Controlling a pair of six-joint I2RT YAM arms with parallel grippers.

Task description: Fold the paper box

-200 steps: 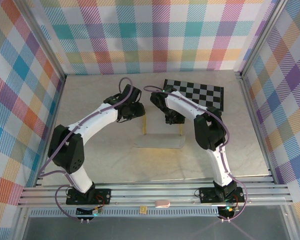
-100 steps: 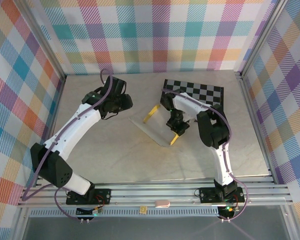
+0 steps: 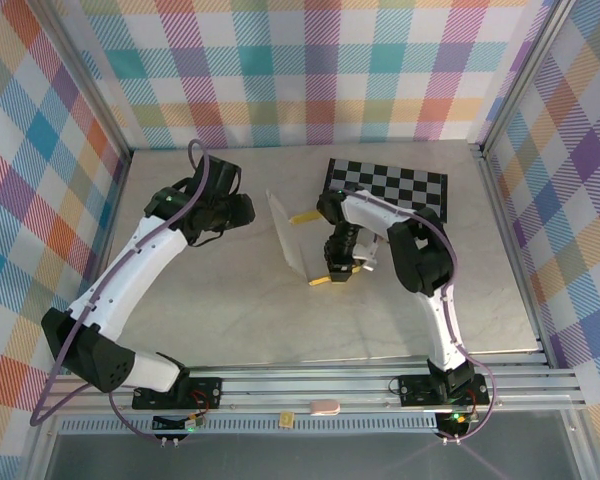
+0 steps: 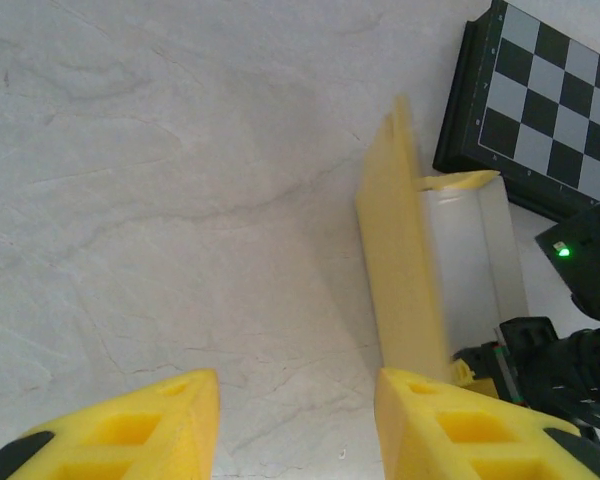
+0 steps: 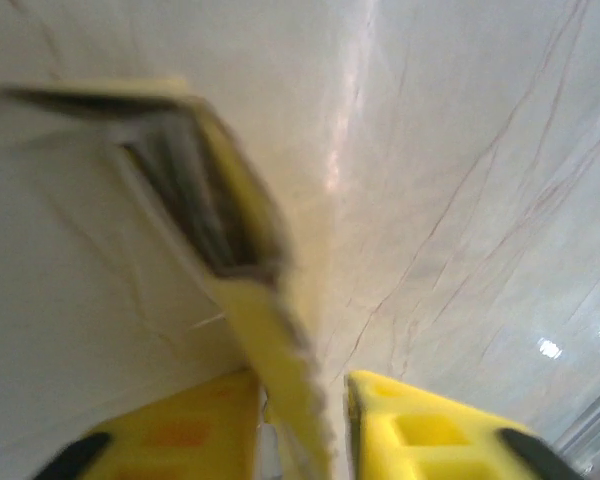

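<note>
Over the last second I've watched the left arm swing off to the left, away from the paper box [image 3: 288,236], so the left fingers [image 4: 150,420] now sit well clear of it. The box has gone from lying flat mid-tabletop [image 3: 230,300] to lying with one panel upright, turned and shifted toward the back. The right fingers [image 5: 420,430], clamped before, have parted around its yellow flap [image 5: 280,400].

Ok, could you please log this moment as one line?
task: fold paper box | box: one panel upright, near checkered board | left gripper: open, empty | right gripper: straddles box flap, grip unclear
</note>
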